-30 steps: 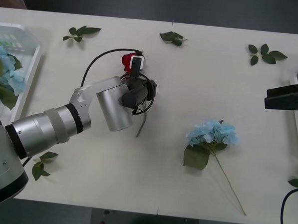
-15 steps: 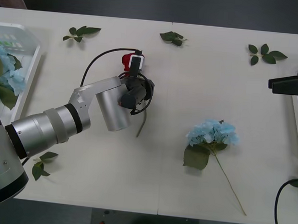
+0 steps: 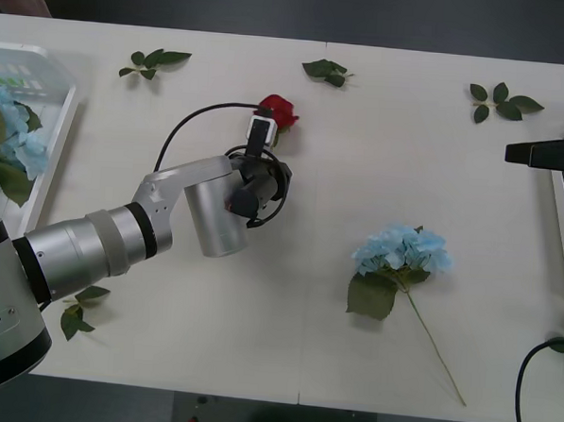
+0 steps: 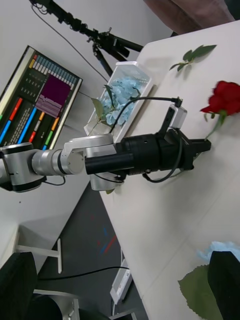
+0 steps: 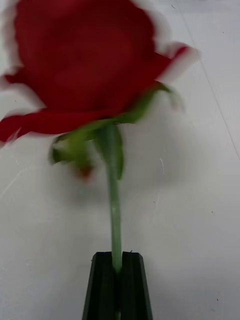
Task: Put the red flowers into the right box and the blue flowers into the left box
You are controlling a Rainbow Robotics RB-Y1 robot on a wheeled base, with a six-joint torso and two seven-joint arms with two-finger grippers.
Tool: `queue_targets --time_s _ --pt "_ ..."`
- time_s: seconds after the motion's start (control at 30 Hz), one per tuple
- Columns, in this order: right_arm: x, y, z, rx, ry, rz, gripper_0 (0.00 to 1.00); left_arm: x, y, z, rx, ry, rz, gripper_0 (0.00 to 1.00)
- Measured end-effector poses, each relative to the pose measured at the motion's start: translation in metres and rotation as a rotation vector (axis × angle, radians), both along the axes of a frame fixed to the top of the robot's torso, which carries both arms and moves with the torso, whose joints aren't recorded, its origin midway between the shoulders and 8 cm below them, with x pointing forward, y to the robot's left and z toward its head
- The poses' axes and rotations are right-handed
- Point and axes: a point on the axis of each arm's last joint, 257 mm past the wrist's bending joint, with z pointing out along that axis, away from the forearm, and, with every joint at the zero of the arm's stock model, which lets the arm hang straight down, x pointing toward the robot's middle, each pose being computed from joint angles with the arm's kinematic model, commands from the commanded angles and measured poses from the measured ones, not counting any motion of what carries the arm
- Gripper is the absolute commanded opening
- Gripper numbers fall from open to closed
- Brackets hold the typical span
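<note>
So the left gripper point(image 5: 117, 285) was clamped on a rose point(image 3: 277, 110) by the stem, black fingers pinched together just under the bud, out over the middle of the table point(image 3: 379, 159). The bud stuck out past the fingertips, clear of the surface as far as I could tell. I'd guess a fake rose like that weighs next to nothing, but a thin stem is bendy and could swivel in the jaws, so holding it close to the head looked smart. The right gripper point(image 3: 546, 155) sat at the table's right edge near the right box point(image 3: 559, 202); couldn't tell if it was open. One hydrangea point(image 3: 401, 250) lay flat nearby, more sat in the left box point(image 3: 57, 138).
</note>
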Motion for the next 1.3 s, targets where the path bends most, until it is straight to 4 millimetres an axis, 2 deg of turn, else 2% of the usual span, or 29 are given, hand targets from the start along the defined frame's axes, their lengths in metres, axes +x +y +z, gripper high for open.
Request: queue_targets --time_s 0.37,0.47,0.57,0.67,0.77,0.87,1.1,1.3 --pt "-0.006 0.002 0.011 0.074 0.006 0.033 1.00 0.000 -0.008 0.004 -0.020 -0.009 -0.024 0.00" --pt "-0.007 0.001 0.013 0.117 0.033 0.039 1.00 0.000 -0.018 0.014 -0.101 0.016 -0.009 0.00" --pt "-0.006 -0.001 0.013 0.142 0.062 0.037 1.00 -0.001 -0.043 0.048 -0.249 0.031 -0.009 0.00" --pt "-0.007 -0.004 0.015 0.156 0.066 0.039 1.00 -0.006 -0.076 0.099 -0.389 0.015 -0.050 0.00" --pt "-0.008 -0.009 0.017 0.159 0.078 0.040 1.00 -0.023 -0.110 0.149 -0.522 0.008 -0.115 0.00" --pt "-0.009 -0.010 0.017 0.163 0.110 0.044 1.00 -0.041 -0.137 0.189 -0.624 0.005 -0.173 0.00" --pt "-0.009 -0.010 0.016 0.167 0.145 0.039 1.00 -0.079 -0.184 0.271 -0.907 0.069 -0.219 0.00" --pt "-0.008 -0.009 0.018 0.183 0.224 0.027 1.00 -0.106 -0.208 0.324 -0.970 0.033 -0.307 0.00"
